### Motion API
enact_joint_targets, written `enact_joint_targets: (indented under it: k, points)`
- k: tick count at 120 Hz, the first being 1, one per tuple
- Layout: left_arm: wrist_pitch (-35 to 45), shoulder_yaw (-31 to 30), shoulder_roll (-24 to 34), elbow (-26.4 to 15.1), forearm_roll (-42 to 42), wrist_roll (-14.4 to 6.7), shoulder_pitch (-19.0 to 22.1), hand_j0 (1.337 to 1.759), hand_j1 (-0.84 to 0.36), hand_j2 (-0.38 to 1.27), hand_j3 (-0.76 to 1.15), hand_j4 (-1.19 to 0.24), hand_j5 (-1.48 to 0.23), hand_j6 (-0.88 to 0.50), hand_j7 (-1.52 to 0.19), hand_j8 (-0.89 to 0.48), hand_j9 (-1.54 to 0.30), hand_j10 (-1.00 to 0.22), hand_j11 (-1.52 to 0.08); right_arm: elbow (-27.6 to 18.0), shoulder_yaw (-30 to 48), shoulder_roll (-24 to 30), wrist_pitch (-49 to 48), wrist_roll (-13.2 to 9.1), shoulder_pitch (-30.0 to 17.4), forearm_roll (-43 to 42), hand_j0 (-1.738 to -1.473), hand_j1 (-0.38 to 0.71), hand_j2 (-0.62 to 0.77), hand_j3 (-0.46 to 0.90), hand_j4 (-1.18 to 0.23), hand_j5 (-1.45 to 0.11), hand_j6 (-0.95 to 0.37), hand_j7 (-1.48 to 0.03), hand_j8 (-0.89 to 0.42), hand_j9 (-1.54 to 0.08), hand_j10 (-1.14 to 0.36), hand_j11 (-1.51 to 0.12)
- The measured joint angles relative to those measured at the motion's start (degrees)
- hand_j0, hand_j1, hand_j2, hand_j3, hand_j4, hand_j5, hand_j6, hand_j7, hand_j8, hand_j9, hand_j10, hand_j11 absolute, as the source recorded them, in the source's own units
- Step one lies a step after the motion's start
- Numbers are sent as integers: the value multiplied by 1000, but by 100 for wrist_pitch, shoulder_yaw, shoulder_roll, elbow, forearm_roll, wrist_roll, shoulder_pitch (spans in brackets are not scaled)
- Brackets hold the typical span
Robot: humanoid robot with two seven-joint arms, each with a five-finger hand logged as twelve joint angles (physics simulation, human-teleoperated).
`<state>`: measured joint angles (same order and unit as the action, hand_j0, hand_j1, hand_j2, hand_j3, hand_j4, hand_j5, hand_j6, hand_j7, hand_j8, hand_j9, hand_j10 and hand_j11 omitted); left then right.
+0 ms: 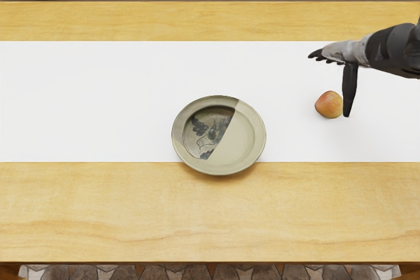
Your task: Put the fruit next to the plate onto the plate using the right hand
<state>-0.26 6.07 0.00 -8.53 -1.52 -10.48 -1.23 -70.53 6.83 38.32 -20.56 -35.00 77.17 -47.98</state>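
Plate (254, 141) bare. Fruit (329, 104) on white runner (98, 96), right of plate, apart, unlifted. Right hand (342, 55) just beyond fruit, fingers spread, holding nothing, one digit beside fruit. I judge grasp, carry and placing all remain.

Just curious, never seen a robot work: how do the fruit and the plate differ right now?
The fruit is small, round and red-yellow; the plate is wide, flat and olive-grey with a dark pattern. The fruit lies beside the open right hand; the plate sits well apart from it. Both rest on the table's white strip.
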Motion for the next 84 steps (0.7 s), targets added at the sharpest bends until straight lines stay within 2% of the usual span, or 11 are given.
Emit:
enact_joint_targets:
  k: [16, 27, 44, 67, 84]
  points:
    - [0, 0, 0, 0, 1, 0, 0, 1658, 349, 0, 0, 0, 0, -1, 0, 0, 0, 0, 0, 74, -9, -154, 402, 0, -338, -327, -1658, -349, 0, 0, -4, -1, -5, 0, -4, 0, -3, 0]
    - [0, 0, 0, 0, 1, -1, 0, 1658, 349, 0, 0, 0, 0, -1, 0, 0, 0, 0, 0, 304, -13, -304, 593, 0, -509, -418, -1658, -349, 1, 0, -4, -1, -6, 0, -4, 0, -3, 0]
    - [0, 0, 0, 0, 1, 0, 0, 1658, 349, 0, 0, 0, 0, -1, 0, 0, 0, 0, 0, 561, -118, -520, 1017, 0, -623, -560, -1658, -349, 1, 0, -4, -1, -6, 0, -4, 0, -3, 0]
    - [0, 0, 0, 0, 2, 1, 0, 1658, 349, 0, 0, 0, 0, -1, 0, 0, 0, 0, 0, 681, -320, -727, 1573, 0, -683, -683, -1658, -349, 1, 0, -4, -1, -6, 0, -4, 0, -3, 0]
    - [0, 0, 0, 0, 1, -1, 0, 1658, 349, 0, 0, 0, 0, -1, 0, 0, 0, 0, 0, 694, -425, -858, 1853, 0, -766, -860, -1658, -257, -14, 0, -81, -101, -83, -100, -81, -101, -80, -101]
